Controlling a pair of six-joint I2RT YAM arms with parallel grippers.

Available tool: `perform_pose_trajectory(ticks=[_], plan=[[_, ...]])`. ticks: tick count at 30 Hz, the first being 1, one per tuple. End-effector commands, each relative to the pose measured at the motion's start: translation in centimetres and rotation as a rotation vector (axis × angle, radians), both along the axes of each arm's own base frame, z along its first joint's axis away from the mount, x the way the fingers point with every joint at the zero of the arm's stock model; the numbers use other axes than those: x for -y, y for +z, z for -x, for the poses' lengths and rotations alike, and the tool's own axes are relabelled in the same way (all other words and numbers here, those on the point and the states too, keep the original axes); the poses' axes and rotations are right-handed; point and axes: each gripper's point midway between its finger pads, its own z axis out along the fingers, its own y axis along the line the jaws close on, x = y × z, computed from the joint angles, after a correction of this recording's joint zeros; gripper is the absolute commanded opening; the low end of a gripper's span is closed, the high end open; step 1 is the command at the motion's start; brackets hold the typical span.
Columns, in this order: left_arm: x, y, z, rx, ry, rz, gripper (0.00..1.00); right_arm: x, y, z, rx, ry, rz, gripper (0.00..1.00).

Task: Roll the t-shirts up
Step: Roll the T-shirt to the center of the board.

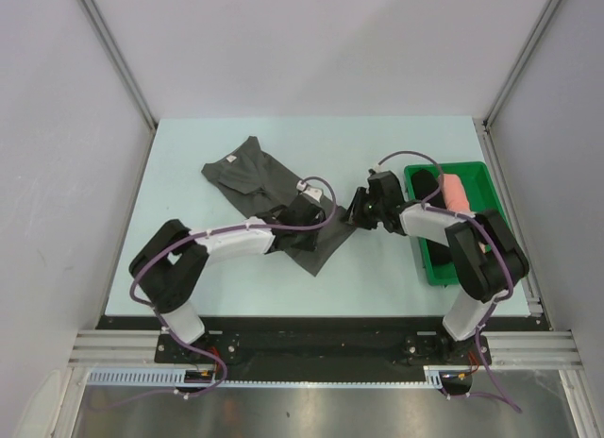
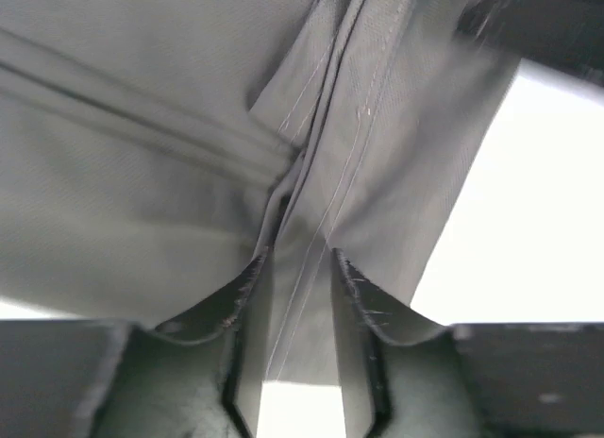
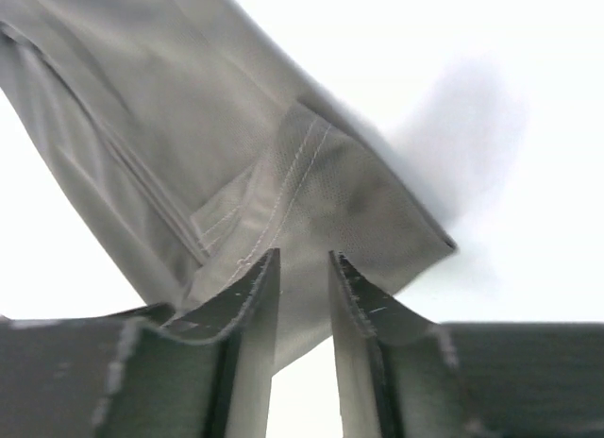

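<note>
Nearest, the left claw (image 2: 297,268) and right claw (image 3: 304,268) are both open over the near end of the charcoal t-shirt (image 1: 250,169). It lies mid-worktop (image 1: 179,202), collar toward the far left corner. At the right edge, a green tray (image 1: 481,166) holds a black roll (image 1: 425,183) and a salmon-pink roll (image 1: 457,193). Thin pinches could slip, and uneven pulling would likely skew the roll.
</note>
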Motion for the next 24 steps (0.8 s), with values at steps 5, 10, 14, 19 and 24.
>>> perform_pose_trajectory(ticks=[5,10,14,19,24], plan=[[0.5,4.5,3.4,0.078,-0.081,-0.042,0.5,4.2,4.0,-1.0,0.086,-0.071,0.02,0.45],[2.0,3.1,6.4,0.062,-0.139,-0.097,0.53,5.6,2.8,-0.5,0.062,-0.093,0.034,0.44],[2.1,2.1,6.9,0.06,-0.13,-0.145,0.52,6.2,1.3,0.0,0.032,-0.102,0.038,0.42],[1.5,1.6,6.3,0.087,-0.114,-0.204,0.53,6.0,-0.3,-0.1,0.018,-0.097,0.029,0.42],[1.6,0.4,6.5,0.076,-0.134,-0.221,0.51,5.8,-1.1,-0.2,0.007,-0.099,0.017,0.42]])
